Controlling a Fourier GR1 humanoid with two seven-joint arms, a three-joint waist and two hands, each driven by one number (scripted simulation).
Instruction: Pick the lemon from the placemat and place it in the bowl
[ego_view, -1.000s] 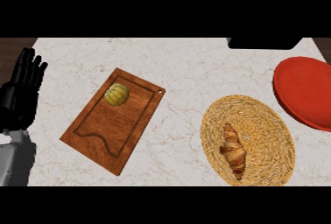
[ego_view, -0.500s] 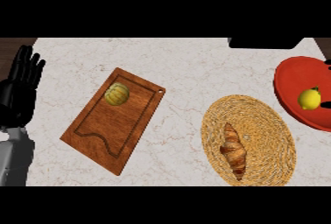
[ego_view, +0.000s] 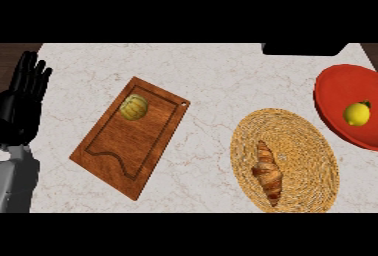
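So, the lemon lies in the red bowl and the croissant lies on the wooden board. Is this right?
Not quite. The head view shows the lemon in the red bowl, but the croissant lies on the woven placemat, not on the wooden board.

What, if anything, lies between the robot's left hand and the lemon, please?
The wooden board, bearing a round yellowish item, and the woven placemat with its croissant lie between the left hand and the lemon, which already sits in the red bowl.
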